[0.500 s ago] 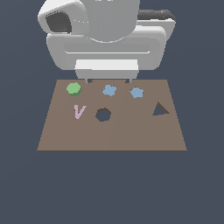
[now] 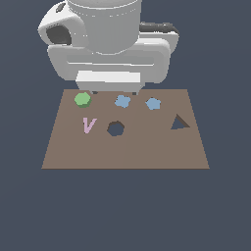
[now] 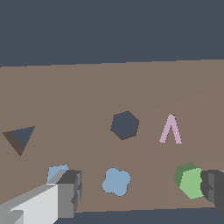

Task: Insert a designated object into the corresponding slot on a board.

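The pincer (image 3: 140,192) is seen in the wrist view with its two fingers spread wide apart and nothing clamped between them; one finger (image 3: 70,192) stands in front of a blue pentagon-shaped piece (image 3: 57,173), the other (image 3: 213,186) just beside the green hexagonal block (image 3: 189,180). In the exterior view the fingers are hidden under the bulky arm. The green block (image 2: 83,100) is found resting on the brown board (image 2: 147,152), near its far edge toward the exterior view's left, well apart from the hexagonal slot (image 2: 115,129), which is shown empty. A second blue piece (image 3: 116,181) lies between the fingers, and the pink letter V (image 2: 88,125) lies near the slot. Nothing of the task is judged complete: the block is yet to be grasped, lifted, carried to the slot, aligned and lowered in. The triangular cutout (image 2: 179,123) is to be left alone.
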`<action>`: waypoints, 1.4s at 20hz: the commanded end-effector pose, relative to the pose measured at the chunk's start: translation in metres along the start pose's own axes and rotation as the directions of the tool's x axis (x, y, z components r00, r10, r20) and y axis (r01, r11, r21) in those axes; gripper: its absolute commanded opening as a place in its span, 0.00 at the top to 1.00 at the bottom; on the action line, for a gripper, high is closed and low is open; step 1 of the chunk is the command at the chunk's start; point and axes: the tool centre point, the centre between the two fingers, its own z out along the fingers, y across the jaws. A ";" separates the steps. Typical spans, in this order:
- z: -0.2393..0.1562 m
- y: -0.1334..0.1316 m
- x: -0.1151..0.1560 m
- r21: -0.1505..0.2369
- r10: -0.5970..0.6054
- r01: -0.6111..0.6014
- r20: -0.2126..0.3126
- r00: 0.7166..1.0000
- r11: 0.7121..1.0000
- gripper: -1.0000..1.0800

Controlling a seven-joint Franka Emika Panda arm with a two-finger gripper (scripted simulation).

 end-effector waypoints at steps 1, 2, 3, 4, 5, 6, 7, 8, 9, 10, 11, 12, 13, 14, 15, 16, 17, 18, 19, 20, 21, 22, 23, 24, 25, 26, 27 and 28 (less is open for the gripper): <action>0.011 0.013 -0.006 -0.001 0.024 -0.024 0.002 1.000 1.000 0.04; 0.017 0.019 -0.009 -0.001 0.035 -0.035 0.003 0.999 0.999 0.04; 0.023 0.026 -0.013 -0.001 0.048 -0.048 0.004 0.999 0.999 0.04; 0.029 0.033 -0.017 -0.002 0.062 -0.062 0.005 0.998 0.998 0.04; 0.036 0.041 -0.021 -0.002 0.077 -0.077 0.006 0.997 0.997 0.04; 0.044 0.049 -0.026 -0.003 0.093 -0.093 0.007 0.996 0.996 0.04; 0.052 0.058 -0.032 -0.003 0.110 -0.110 0.008 0.994 0.994 0.04; 0.060 0.066 -0.037 -0.004 0.127 -0.127 0.009 0.992 0.992 0.04; 0.068 0.075 -0.042 -0.004 0.143 -0.143 0.010 0.990 0.990 0.04; 0.076 0.083 -0.048 -0.005 0.159 -0.159 0.011 0.987 0.987 0.04; 0.083 0.090 -0.053 -0.005 0.173 -0.173 0.011 0.985 0.985 0.04; 0.089 0.096 -0.057 -0.005 0.187 -0.187 0.012 0.982 0.982 0.04; 0.096 0.102 -0.062 -0.006 0.199 -0.199 0.013 0.980 0.980 0.04; 0.101 0.108 -0.066 -0.006 0.210 -0.210 0.014 0.978 0.978 0.04; 0.106 0.113 -0.070 -0.006 0.220 -0.220 0.014 0.975 0.975 0.04; 0.111 0.117 -0.073 -0.006 0.229 -0.229 0.015 0.973 0.973 0.04; 0.115 0.121 -0.076 -0.006 0.237 -0.237 0.016 0.971 0.971 0.04; 0.119 0.125 -0.079 -0.006 0.244 -0.244 0.016 0.970 0.970 0.04; 0.122 0.127 -0.081 -0.006 0.250 -0.250 0.016 0.968 0.968 0.04; 0.124 0.130 -0.083 -0.006 0.255 -0.255 0.017 0.967 0.967 0.04; 0.126 0.131 -0.084 -0.006 0.259 -0.259 0.017 0.966 0.966 0.04; 0.128 0.133 -0.085 -0.006 0.261 -0.261 0.017 0.965 0.965 0.04; 0.129 0.133 -0.085 -0.005 0.263 -0.263 0.017 0.965 0.965 0.04; 0.129 0.134 -0.085 -0.005 0.263 -0.263 0.018 0.965 0.965 0.04; 0.129 0.134 -0.085 -0.005 0.263 -0.263 0.018 0.965 0.965 0.04; 0.129 0.133 -0.085 -0.005 0.263 -0.263 0.019 0.965 0.965 0.04; 0.129 0.133 -0.085 -0.005 0.263 -0.263 0.019 0.965 0.965 0.04; 0.130 0.133 -0.085 -0.005 0.263 -0.263 0.019 0.965 0.965 0.04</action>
